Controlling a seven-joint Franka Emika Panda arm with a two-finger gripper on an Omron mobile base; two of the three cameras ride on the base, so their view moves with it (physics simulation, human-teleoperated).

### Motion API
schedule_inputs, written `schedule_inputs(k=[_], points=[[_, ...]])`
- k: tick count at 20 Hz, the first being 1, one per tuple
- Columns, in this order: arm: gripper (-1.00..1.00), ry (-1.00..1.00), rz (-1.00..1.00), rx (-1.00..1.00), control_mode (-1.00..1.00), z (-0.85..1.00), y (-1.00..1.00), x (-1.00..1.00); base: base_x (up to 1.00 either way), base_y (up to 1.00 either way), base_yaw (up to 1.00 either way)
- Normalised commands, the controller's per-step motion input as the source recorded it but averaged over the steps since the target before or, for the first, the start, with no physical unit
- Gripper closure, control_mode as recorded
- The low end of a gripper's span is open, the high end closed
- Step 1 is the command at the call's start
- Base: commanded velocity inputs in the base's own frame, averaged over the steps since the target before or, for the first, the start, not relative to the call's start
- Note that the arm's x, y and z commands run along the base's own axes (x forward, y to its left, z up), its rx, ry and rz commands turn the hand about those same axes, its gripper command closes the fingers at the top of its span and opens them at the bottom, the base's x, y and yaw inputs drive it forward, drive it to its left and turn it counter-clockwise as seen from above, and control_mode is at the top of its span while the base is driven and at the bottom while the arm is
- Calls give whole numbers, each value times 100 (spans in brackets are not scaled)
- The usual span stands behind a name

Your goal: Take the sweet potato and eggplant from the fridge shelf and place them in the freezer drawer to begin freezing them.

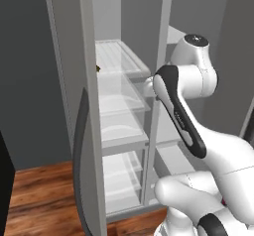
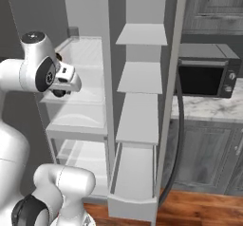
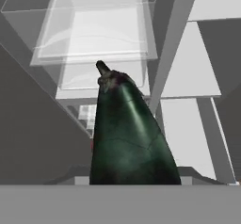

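The eggplant [image 3: 129, 133] is glossy and near-black, and it rises large in the hand view with its stem pointing away. My fingertips show on either side of it. In the right base view my gripper [image 2: 60, 91] hangs in front of the fridge's left column, shut on the eggplant [image 2: 59, 93], which shows as a dark lump under the hand. The sweet potato [image 2: 59, 57] is a small brown bit at the near edge of the upper fridge shelf [image 2: 85, 51], just above and behind my hand. A sliver of the sweet potato [image 1: 97, 68] shows past the door edge. The freezer drawer [image 2: 134, 173] stands pulled out at the bottom right.
Clear bins [image 3: 96, 28] sit below the shelf in the left column. A vertical divider [image 2: 107, 78] splits the fridge. The open door [image 1: 79, 106] stands at the left, another door edge [image 2: 176, 78] at the right. A microwave [image 2: 206, 75] rests on the counter [image 2: 213, 108].
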Motion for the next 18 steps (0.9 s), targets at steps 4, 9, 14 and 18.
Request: schedule_inputs(k=[4, 9, 14, 18], points=[[100, 27, -22, 0, -100, -40, -50, -7, 0, 0, 0], [100, 44, -29, 0, -100, -90, -77, 32, 0, 0, 0], [100, 34, -23, 0, -100, -100, -96, 32, 0, 0, 0], [100, 26, -18, 2, -100, -100, -92, 9, 0, 0, 0]])
